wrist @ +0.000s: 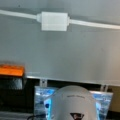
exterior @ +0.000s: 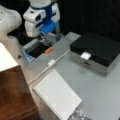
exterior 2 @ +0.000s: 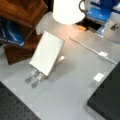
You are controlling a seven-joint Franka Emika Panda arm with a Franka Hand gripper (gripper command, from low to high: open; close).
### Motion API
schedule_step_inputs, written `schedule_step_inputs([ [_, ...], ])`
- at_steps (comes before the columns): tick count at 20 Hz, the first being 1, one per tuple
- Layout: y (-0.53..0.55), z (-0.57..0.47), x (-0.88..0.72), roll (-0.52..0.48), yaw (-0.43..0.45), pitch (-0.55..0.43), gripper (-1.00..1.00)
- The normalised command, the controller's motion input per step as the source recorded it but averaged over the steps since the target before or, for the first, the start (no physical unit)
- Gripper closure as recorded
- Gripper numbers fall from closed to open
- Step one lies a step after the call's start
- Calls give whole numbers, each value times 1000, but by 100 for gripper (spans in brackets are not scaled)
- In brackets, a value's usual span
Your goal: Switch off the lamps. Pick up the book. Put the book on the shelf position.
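The white book (exterior: 57, 97) (exterior 2: 47, 52) leans tilted on a bare metal rack (exterior 2: 34, 77) in both front views. The dark reddish-brown wooden block, the shelf position (exterior: 13, 95) (exterior 2: 23, 11), stands right beside it. A white lamp shade (exterior 2: 67, 10) (exterior: 5, 59) hangs over the table, with a warm glow on the surface beneath it. A white cable with an inline switch (exterior: 51, 62) (exterior 2: 103, 53) (wrist: 54, 21) crosses the table. My gripper (exterior: 45, 38) hovers at the table's far edge in a front view, just behind the switch and far from the book. Nothing shows between its fingers, which are out of the wrist view.
A black-topped silver box (exterior: 96, 51) (exterior 2: 110, 95) fills one side of the table. A small orange piece (exterior: 48, 50) (wrist: 11, 70) lies at the table edge near the gripper. A blue object (exterior 2: 10, 35) sits inside the wooden block. A white square tag (exterior 2: 99, 77) sticks out from the box's lid.
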Motion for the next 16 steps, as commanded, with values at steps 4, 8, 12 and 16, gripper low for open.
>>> schedule_step_inputs([
  [4,113,-139,-245,62,-36,-135,-100],
  [8,129,-92,-283,46,-3,-133,-100],
  [12,143,-174,-326,46,13,-140,-100],
  [16,165,-215,-323,56,4,-151,-100],
])
